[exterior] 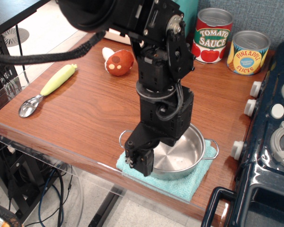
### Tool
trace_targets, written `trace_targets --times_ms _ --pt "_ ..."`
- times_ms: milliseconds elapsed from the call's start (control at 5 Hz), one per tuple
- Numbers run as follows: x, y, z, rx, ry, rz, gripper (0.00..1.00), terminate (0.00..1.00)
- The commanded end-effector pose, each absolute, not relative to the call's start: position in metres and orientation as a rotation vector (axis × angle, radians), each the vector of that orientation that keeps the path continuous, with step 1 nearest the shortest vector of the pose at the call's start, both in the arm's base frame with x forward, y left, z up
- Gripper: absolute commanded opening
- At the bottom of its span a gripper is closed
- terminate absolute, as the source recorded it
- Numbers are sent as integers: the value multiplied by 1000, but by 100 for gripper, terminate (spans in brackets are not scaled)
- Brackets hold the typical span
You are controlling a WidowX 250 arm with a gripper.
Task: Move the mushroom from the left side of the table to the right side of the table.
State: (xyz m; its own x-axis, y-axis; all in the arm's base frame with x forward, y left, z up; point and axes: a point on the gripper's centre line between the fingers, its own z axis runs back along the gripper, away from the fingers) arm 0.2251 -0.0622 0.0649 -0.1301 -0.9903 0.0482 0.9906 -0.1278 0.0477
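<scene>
The mushroom point(119, 62) lies on its side at the back left of the table point(90, 118), its reddish-brown spotted cap toward me and its cream stem pointing back-left. My gripper point(139, 163) hangs low at the table's front, over the left rim of a metal pot, well in front of and to the right of the mushroom. It holds nothing that I can see. The fingers overlap from this angle, so I cannot tell whether they are open or shut.
A green-handled spoon point(51, 89) lies at the left. A metal pot point(182, 153) sits on a teal cloth point(180, 187) at the front. A tomato sauce can point(212, 35) and a pineapple can point(248, 52) stand at the back right. A dark blue toy stove point(270, 142) fills the right edge.
</scene>
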Motion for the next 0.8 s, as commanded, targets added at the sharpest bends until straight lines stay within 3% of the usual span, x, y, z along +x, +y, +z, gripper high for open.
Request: trace_targets --times_ms 0,600 --pt "225 -62 65 -5 -77 -1700 100 0" --pt "280 10 82 47 -117 -1399 100 0"
